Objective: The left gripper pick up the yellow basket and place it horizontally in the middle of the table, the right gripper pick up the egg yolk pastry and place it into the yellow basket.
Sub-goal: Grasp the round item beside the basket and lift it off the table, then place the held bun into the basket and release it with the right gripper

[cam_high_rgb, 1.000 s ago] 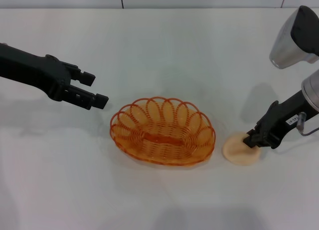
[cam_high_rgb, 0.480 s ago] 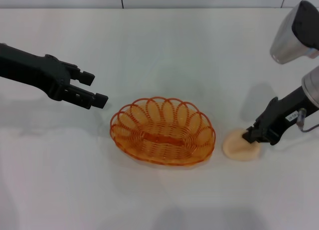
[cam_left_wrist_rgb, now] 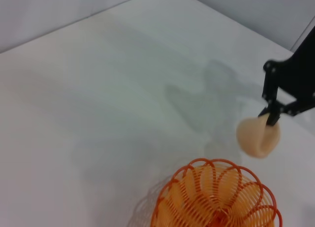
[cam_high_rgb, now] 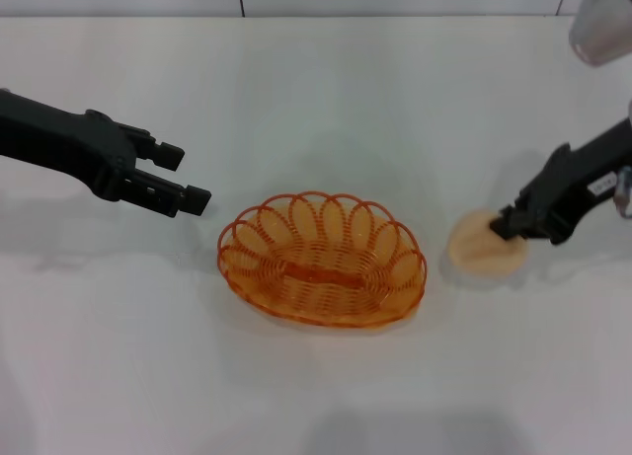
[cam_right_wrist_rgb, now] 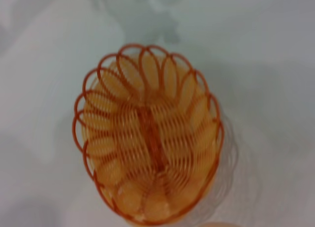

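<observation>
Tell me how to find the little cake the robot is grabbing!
Look at the white table and find the big orange-yellow basket in its middle. Just to the basket's right, the right hand pinches the egg yolk pastry, lifted and tilted. It is the only small, round, pale beige thing there.

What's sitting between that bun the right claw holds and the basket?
Nothing: in the head view only bare white table separates the pastry, held by the right gripper, from the basket.

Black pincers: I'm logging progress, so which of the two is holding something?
The right pincer, shut on the small round beige egg yolk pastry beside the basket. The left pincer is open and holds nothing.
</observation>
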Robot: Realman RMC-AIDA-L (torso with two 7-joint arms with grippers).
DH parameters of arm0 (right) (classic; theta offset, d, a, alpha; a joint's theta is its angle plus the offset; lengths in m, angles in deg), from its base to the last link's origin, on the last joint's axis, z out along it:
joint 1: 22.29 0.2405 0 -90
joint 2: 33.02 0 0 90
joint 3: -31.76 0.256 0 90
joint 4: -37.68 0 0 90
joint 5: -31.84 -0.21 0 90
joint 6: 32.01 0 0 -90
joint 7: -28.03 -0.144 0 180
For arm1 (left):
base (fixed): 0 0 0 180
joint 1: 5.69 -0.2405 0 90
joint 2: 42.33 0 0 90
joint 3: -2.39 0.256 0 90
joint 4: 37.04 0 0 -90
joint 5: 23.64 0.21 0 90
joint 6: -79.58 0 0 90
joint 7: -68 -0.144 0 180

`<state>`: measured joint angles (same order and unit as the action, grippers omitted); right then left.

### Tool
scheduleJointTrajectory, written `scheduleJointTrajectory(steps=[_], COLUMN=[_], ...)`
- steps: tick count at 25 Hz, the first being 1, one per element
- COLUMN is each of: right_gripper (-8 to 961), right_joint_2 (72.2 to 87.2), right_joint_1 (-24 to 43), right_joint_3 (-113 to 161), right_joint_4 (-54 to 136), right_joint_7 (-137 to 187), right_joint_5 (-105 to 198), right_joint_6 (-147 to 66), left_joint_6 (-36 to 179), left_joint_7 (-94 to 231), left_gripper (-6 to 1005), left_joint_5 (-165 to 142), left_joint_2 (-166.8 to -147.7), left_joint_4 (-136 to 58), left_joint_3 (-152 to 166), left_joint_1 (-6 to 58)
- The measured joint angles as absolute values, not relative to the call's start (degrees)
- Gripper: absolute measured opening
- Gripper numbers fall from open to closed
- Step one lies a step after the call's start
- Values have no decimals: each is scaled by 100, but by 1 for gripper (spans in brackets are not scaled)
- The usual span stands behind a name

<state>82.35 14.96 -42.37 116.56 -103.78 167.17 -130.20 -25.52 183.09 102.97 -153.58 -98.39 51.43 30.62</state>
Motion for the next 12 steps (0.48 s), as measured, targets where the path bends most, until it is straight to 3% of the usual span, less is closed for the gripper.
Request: scheduleJointTrajectory(steps=[12], right_gripper=[29], right_joint_2=[8296], right_joint_1=[2071], right_joint_3=[-4510], right_joint_4=[12158], right_joint_7=[-10771], right_joint_5=[16650], right_joint_6=[-13172], left_joint_6=[-2494], left_joint_7=[18259], left_gripper=[853], left_joint_5=[10273], left_joint_2=[-15362], left_joint_4=[-9839], left_joint_3=[5075], left_joint_1=[3031])
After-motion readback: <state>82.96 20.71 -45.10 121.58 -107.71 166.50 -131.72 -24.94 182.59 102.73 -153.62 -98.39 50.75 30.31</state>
